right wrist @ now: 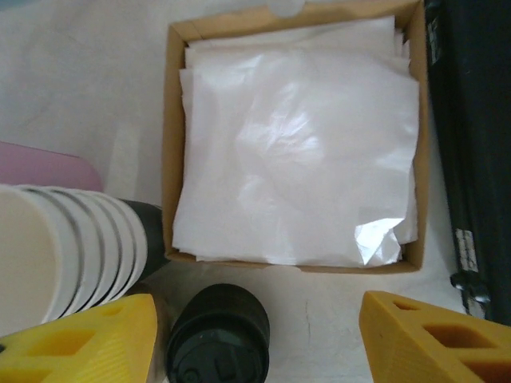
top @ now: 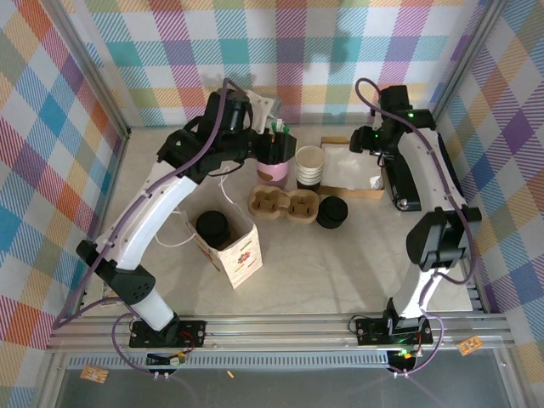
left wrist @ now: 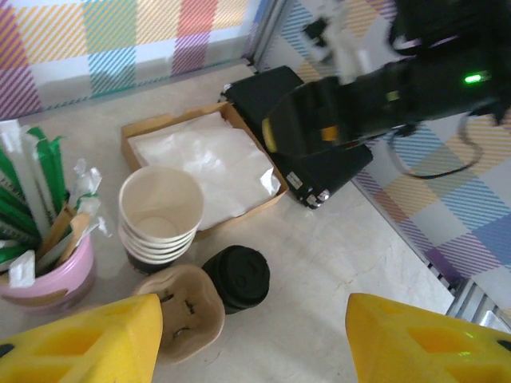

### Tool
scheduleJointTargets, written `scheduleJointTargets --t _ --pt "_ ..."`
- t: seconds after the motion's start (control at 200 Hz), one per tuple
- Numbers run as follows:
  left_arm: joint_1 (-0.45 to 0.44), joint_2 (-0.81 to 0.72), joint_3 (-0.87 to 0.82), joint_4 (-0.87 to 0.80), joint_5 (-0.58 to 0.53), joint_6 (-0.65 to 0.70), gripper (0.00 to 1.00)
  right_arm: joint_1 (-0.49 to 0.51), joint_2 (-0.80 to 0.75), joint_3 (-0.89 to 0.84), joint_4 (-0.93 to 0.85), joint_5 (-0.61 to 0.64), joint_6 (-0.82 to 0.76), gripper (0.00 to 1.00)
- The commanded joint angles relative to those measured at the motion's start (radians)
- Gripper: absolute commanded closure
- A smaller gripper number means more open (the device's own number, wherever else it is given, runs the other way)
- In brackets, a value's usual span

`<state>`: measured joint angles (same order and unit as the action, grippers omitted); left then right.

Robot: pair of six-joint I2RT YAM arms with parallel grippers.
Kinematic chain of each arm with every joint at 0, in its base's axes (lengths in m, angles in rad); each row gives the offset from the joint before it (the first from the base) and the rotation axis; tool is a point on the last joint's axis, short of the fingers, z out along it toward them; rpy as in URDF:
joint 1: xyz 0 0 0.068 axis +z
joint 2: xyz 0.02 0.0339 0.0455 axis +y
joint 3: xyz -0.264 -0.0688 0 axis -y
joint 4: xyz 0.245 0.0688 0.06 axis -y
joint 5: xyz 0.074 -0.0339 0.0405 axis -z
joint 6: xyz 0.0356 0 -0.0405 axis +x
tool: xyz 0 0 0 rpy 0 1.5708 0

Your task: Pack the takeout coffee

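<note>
Top external: the takeout coffee (top: 212,225) sits in the paper bag (top: 242,259), at 8 o'clock from the cup carrier (top: 283,204) — left gripper (left wrist: 254,331) and right gripper (right wrist: 257,331) both gape wide, empty.

My table (top: 340,272) is a pale, marble-like slab under soft, even light that throws only faint shadows. Pastel plaid panels close it in: the back wall (top: 340,51) at twelve o'clock, the left wall (top: 42,170) at nine, the right wall (top: 510,153) at three. A silver metal post (top: 98,76) runs up the far-left corner. At six o'clock an aluminium rail (top: 280,323) edges the table.
</note>
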<state>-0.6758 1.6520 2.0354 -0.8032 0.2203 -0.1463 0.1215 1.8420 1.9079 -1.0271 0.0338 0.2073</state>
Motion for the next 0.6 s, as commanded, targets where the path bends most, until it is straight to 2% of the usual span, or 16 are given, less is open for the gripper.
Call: scheduleJointTargets --t 0.0,0.26,0.595 --pt "-0.01 0.027 0.072 -0.023 0.065 0.059 0.38 -0.001 0.071 0.007 0.037 0.003 0.026 0.31" --pt "-0.013 0.066 0.11 -0.076 0.035 0.095 0.38 -0.001 0.262 0.097 0.059 0.012 0.043 0.3" --pt "-0.012 0.057 0.096 -0.095 -0.001 0.105 0.38 -0.002 0.419 0.193 0.036 0.045 0.021 0.3"
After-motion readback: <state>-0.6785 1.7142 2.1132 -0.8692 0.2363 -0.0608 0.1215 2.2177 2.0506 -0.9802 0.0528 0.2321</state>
